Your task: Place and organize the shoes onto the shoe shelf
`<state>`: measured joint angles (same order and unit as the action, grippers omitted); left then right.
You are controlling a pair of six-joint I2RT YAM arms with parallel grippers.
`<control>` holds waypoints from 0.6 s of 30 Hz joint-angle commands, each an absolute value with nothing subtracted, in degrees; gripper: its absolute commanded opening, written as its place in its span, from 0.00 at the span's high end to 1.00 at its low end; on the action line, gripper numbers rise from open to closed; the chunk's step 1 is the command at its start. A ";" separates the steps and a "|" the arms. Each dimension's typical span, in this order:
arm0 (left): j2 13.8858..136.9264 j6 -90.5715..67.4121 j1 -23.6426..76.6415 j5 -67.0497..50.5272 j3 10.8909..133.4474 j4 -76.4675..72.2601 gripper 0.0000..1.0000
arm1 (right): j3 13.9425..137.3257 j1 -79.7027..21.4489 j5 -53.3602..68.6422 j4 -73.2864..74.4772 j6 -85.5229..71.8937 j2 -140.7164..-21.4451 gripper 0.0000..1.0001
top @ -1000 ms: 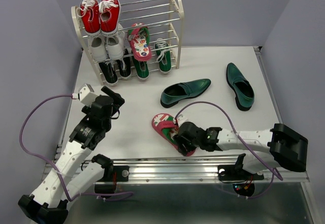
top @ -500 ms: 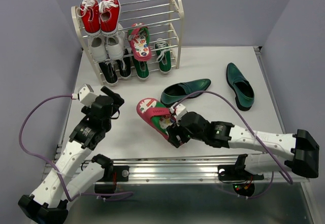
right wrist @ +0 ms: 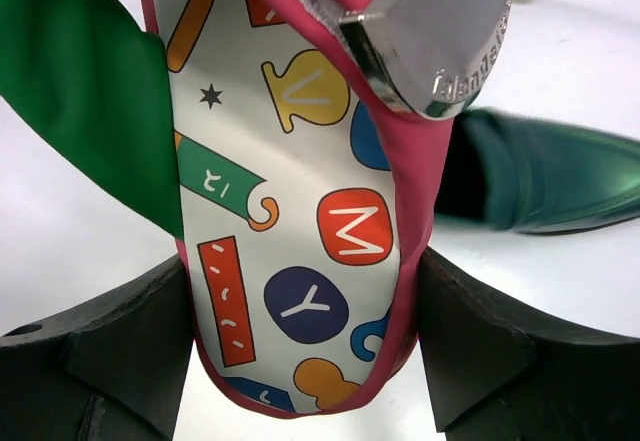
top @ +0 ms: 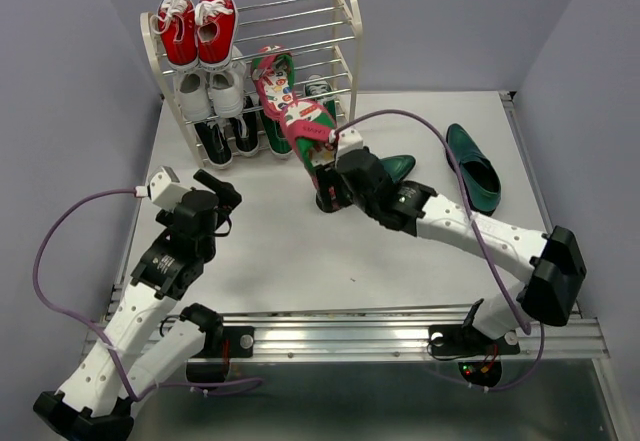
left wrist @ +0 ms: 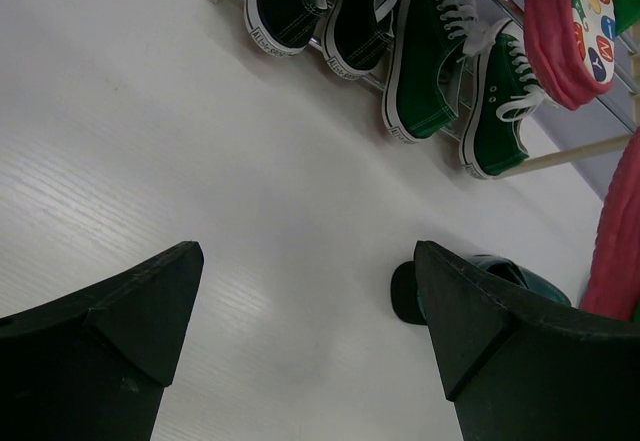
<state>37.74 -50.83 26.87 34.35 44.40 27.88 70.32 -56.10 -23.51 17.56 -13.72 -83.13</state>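
Lilac walls hem in the white worktop (top: 300, 261), where the shoe shelf (top: 350, 41) stands at the far left. A second ago the loose flip-flop (top: 308, 129) lay flat near the front edge. Now the right fingers (top: 332, 173) pinch it at the heel end and have carried it up off the surface, toe towards the rack. There its mate (top: 272, 69) leans on the middle tier; whether the two touch I cannot tell. The pick is done, and what remains for this shoe is setting it on the rods beside its partner.

The left fingers (top: 215, 186) sit spread and empty, hardly moved. Green sneakers (left wrist: 450, 71) are on the bottom tier, but both loafers – one (top: 475, 166) far right, one (top: 395, 168) half hidden behind the right arm – still wait on the worktop.
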 commanded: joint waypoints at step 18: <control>37.18 -48.95 26.54 35.68 49.92 28.74 0.01 | 106.25 -39.46 -22.94 18.90 -10.11 -105.38 0.98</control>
